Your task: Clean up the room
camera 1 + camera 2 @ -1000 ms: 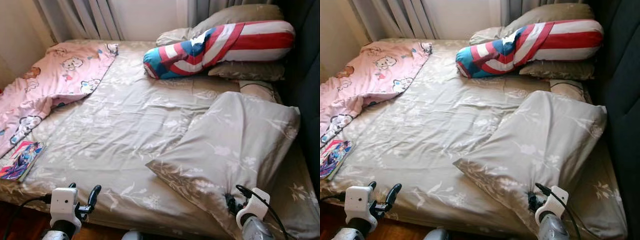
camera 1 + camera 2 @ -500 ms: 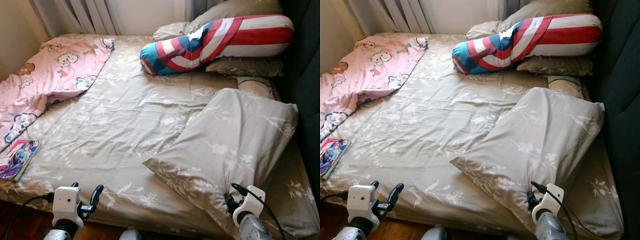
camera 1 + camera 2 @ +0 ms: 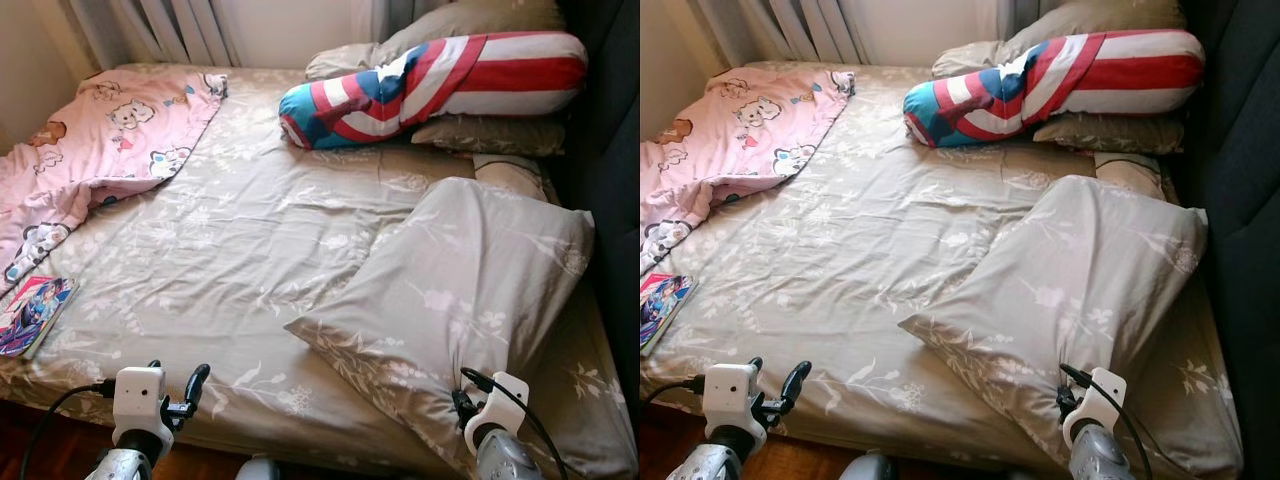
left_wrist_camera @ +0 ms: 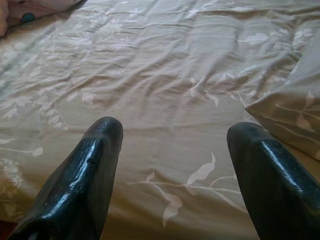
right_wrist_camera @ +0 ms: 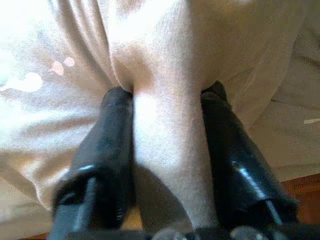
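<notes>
**Operator:** Pillow first. Where does it sit against your grippers?

**Spotter:** Your right gripper (image 5: pixel 167 107) has its two black fingers clamped on a fold of the beige pillow (image 3: pixel 470 300); the cloth is bunched between them. That pinch is at the pillow's near corner, by the bed's front edge. From there the pillow runs away from you and to the right, its long axis slanting up toward the dark headboard (image 3: pixel 612 170), its far end lying short of another beige pillow (image 3: pixel 512 172).

**Operator:** And the left?

**Spotter:** Your left gripper (image 4: pixel 172 137) hangs with fingers spread and nothing between them, over the floral sheet (image 3: pixel 250 240) at the front edge. The pillow's nearest corner lies off to its right, near but apart. So your right arm is the nearer one and has it in hand.

**Operator:** What do the views add to each other?

**Spotter:** The right wrist view proves the grip but hides the pillow's lie. The head views give you that, plus the striped bolster (image 3: pixel 430 85) by the headboard, the pink blanket (image 3: pixel 90 150) on the far left and a book (image 3: pixel 35 315) at the left edge. I judge you should carry the pillow toward the bolster.
</notes>
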